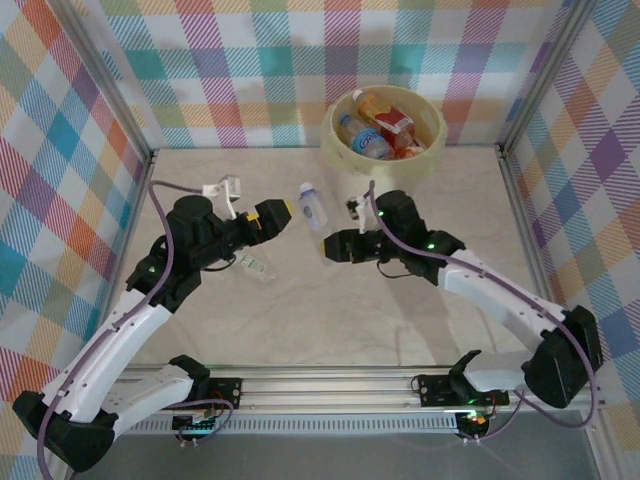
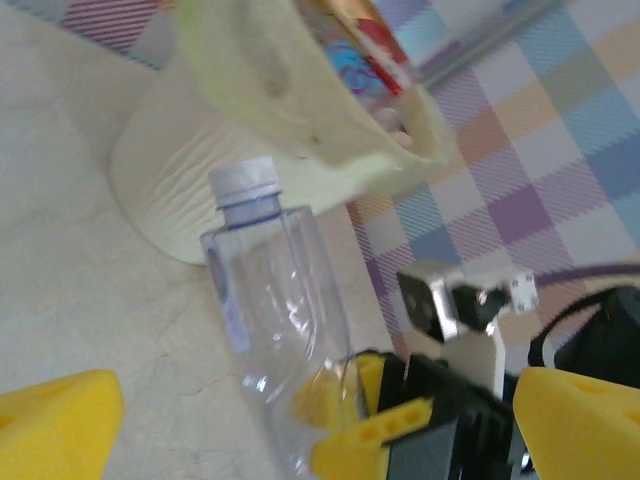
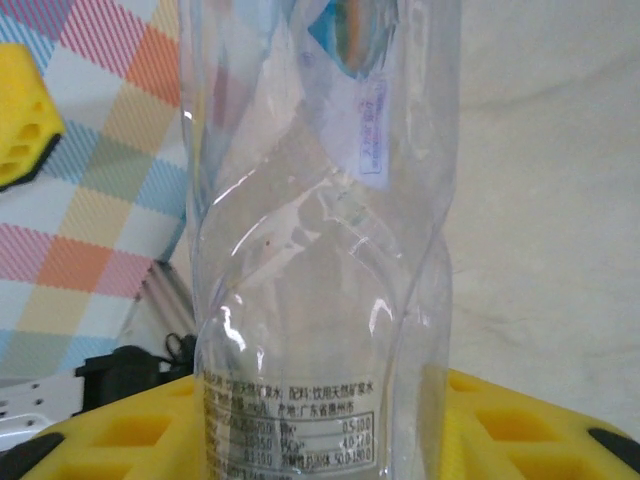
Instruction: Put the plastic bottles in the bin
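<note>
Top view: bin [image 1: 338, 140] sits at 12 to 1 o'clock on the desk [image 1: 420, 320], against the checked back wall. Inside it lie binned bottles [image 1: 378, 143], at least three: one with a blue label, one red, one orange.

Near mid-desk: held bottle [image 1: 312, 208], clear with a white cap, at about 7 o'clock from the bin and apart from it. Cap end points toward 12, base toward 6.

At 5 o'clock of it: right hand [image 1: 330, 243], reaching in from the right side. Right wrist view: its yellow fingers [image 3: 530, 425] flank the base on both sides and press on it. The clear wall above them is dented and twisted, and a printed label sits low on the bottle. State: pinching the held bottle at its base.

At 9 o'clock of it, just beside it: left hand [image 1: 283, 215]. Left wrist view: its fingers [image 2: 55, 425] stand far apart at the lower corners, and the bottle rises between them, apart from both. State: spread wide, gripping nothing. This view also shows the right hand's yellow tips at the bottle's base, and the bin's wall and rim behind the cap, with bottles inside.

At 7 o'clock of the left hand: loose bottle [image 1: 256, 266], clear, lying on the desk partly under the left arm, well apart from the bin
</note>
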Controlling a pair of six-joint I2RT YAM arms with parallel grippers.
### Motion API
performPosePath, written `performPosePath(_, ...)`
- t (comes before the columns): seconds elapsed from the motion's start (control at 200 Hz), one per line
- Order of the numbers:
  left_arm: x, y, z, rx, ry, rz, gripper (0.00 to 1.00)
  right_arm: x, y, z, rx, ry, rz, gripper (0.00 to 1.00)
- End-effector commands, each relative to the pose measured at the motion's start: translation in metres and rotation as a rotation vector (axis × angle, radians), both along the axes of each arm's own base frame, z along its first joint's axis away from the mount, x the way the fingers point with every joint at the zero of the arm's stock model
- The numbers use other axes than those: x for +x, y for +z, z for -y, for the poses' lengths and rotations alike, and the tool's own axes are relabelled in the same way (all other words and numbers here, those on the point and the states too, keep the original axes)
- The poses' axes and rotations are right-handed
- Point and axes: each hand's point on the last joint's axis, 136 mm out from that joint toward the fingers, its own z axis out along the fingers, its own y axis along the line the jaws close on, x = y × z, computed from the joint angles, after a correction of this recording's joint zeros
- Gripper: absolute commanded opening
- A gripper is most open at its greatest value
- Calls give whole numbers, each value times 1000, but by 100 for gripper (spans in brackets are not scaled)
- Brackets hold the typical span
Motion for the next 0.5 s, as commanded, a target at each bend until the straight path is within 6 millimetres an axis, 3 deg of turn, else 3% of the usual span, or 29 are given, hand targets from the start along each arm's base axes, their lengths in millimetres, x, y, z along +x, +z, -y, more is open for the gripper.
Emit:
performPosePath(0.0,-20,6,20,159,-238,153,100,7,29,28,-72,-33,141,48)
performPosePath(0.115,-30,16,26,213,-330,246,100,17,64,49,-105,-83,249,48)
performPosePath(0.25,-35,15,28,246,-375,310,100,42,94,79,-166,-200,321,48)
performPosePath(0.41,-39,6,31,228,-400,335,100,75,119,113,-294,-295,416,49)
performPosePath(0.495,-38,1,30,239,-393,333,100,95,120,131,-408,-321,457,49)
